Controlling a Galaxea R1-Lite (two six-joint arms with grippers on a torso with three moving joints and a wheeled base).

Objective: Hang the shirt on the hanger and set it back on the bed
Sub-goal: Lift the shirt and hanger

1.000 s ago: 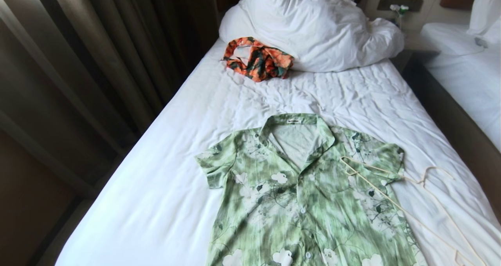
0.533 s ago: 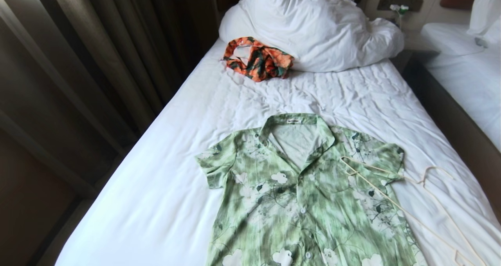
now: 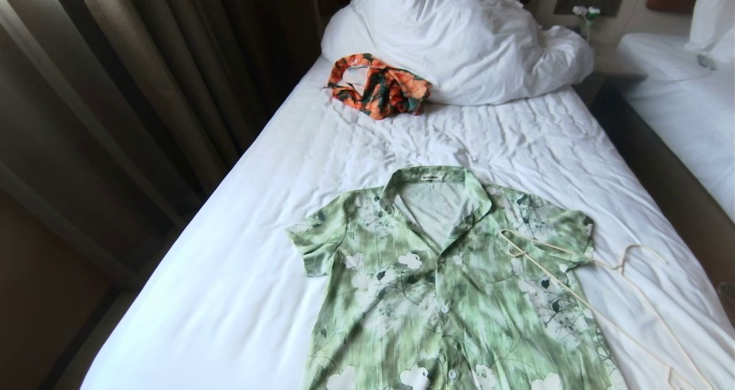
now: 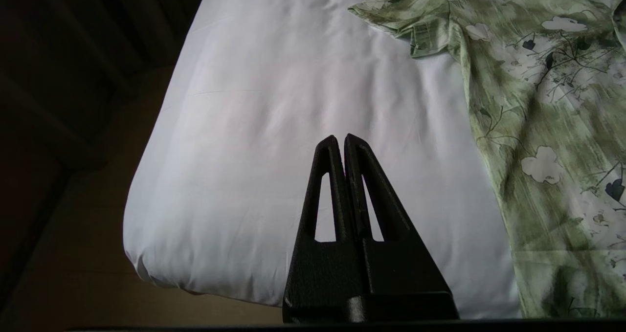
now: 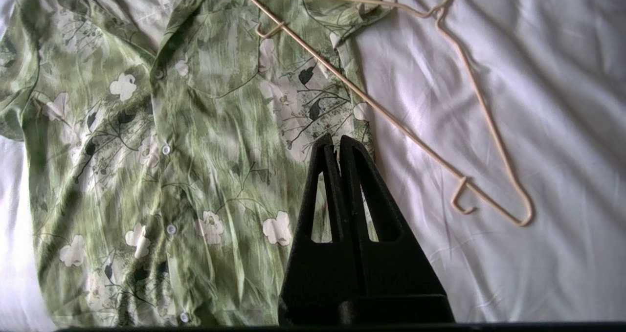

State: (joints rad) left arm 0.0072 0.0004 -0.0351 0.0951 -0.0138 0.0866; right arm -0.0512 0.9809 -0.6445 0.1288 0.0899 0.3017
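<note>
Flat on the bed (image 3: 241, 252), mottled green floral shirt (image 3: 436, 286), cream hanger (image 5: 391, 112) overlapping, both hands (image 5: 336, 139) closed, empty.

Soft daylight on the bed (image 3: 241, 275), dark left side, mild smear in head view.
White sheet bright and near blown out at the far pillow (image 3: 453, 39); curtains (image 3: 143, 91) and floor on the left fall into deep shadow. Shirt (image 3: 436, 286) print looks slightly smeared toward the near edge. Hanger (image 5: 391, 112) casts a thin soft shadow on the sheet in the right wrist view. Both wrist views are sharp at the sheet folds; the black gripper fingers (image 4: 342, 185) show as unlit silhouettes.
</note>
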